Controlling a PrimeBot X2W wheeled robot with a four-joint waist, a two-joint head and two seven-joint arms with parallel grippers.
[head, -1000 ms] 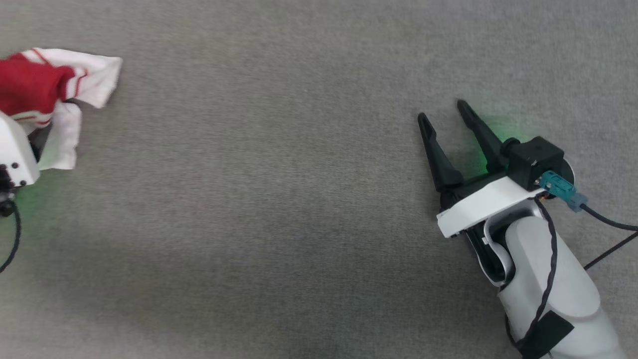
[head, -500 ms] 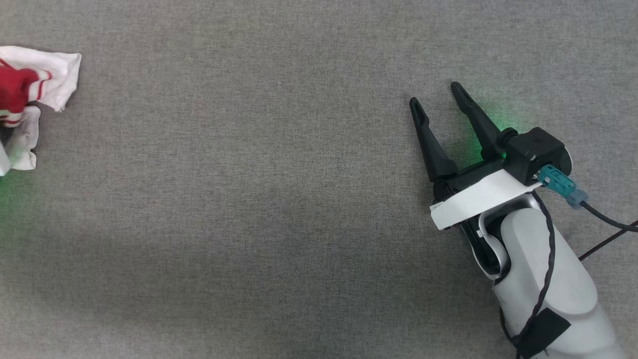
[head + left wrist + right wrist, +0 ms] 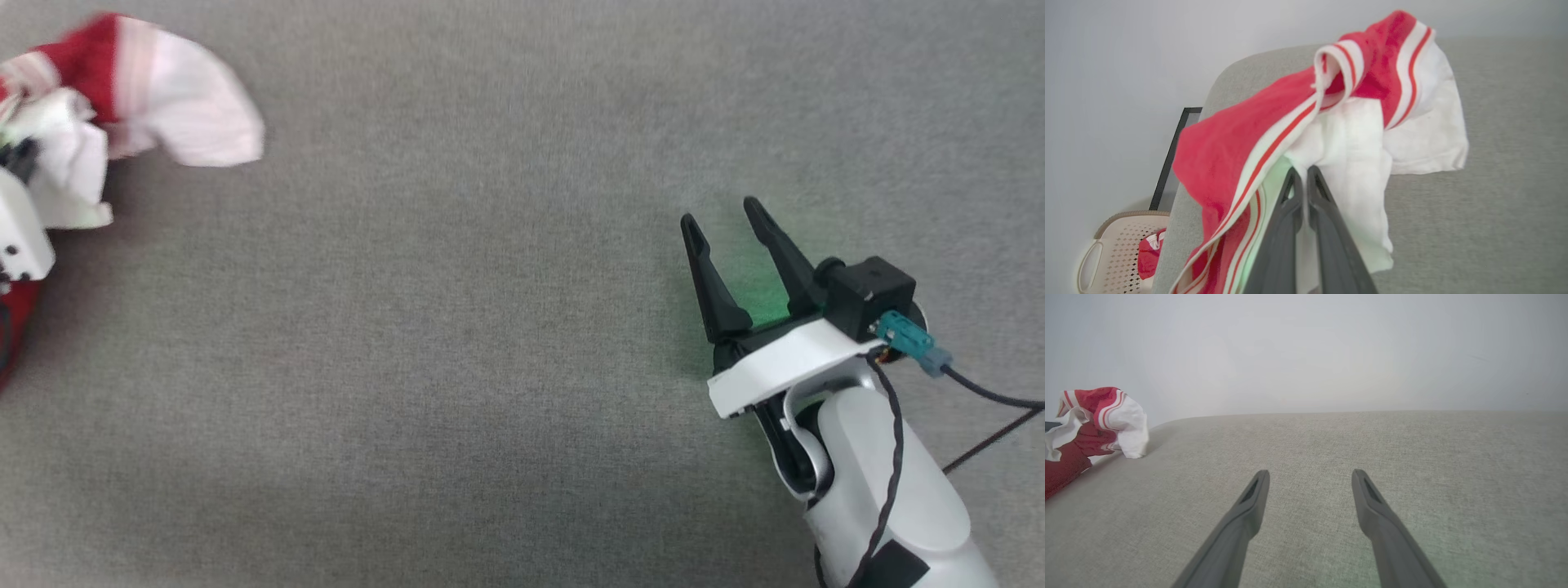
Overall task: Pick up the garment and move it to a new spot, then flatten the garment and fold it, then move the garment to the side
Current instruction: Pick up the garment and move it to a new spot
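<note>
The left gripper (image 3: 1300, 173), fingers clamped together, grips the garment (image 3: 1237, 139) at ten o'clock. The right gripper (image 3: 720, 214), at four o'clock, spreads wide, empty.

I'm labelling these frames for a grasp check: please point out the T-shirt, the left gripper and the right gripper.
T-shirt (image 3: 1229, 132): left wrist view, on its red body fabric.
Left gripper (image 3: 1302, 169): left wrist view, midway between its fingertips, shut on the T-shirt.
Right gripper (image 3: 718, 210): head view, midway between its open fingertips.

I'm counting two garments (image 3: 1229, 139), two grippers (left gripper (image 3: 1302, 169), right gripper (image 3: 718, 211)), one basket (image 3: 1114, 241) and one grey table (image 3: 490, 327) here.
</note>
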